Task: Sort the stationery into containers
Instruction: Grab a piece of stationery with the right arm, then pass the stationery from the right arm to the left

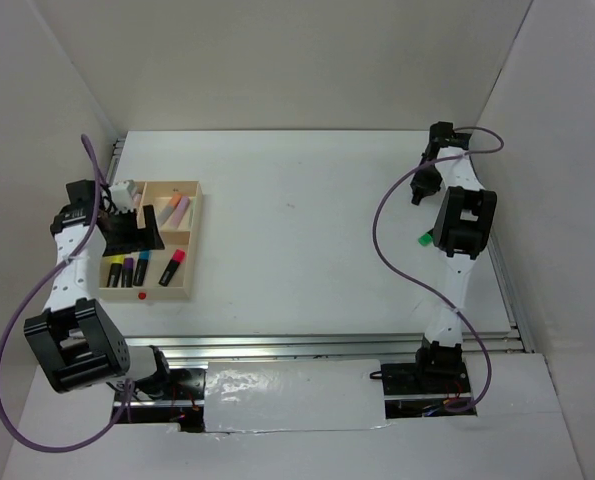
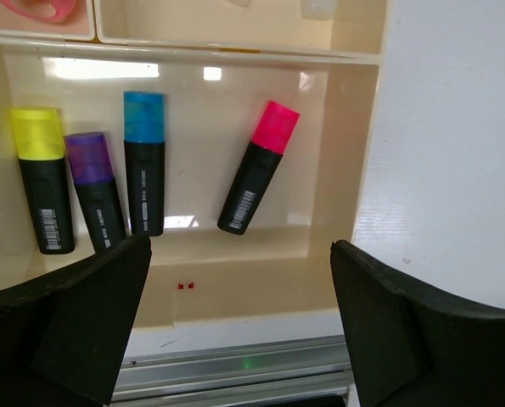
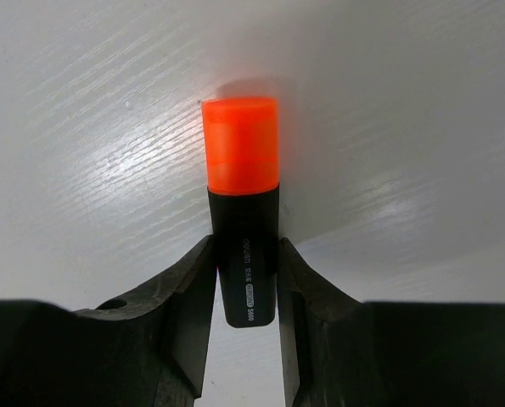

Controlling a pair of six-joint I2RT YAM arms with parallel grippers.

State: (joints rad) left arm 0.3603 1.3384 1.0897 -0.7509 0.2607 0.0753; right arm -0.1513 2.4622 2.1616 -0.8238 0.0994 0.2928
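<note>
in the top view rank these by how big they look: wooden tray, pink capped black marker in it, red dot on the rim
Largest to smallest:
1. light tan wooden divided tray
2. black marker with a pink cap
3. small red dot on the tray's near rim
All sit close together, so none is a close call.

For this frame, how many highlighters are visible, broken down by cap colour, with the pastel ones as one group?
yellow-capped highlighter: 1
purple-capped highlighter: 1
blue-capped highlighter: 1
pink-capped highlighter: 1
orange-capped highlighter: 1
green-capped highlighter: 1
pastel highlighters: 2
Total: 8 visible
</note>
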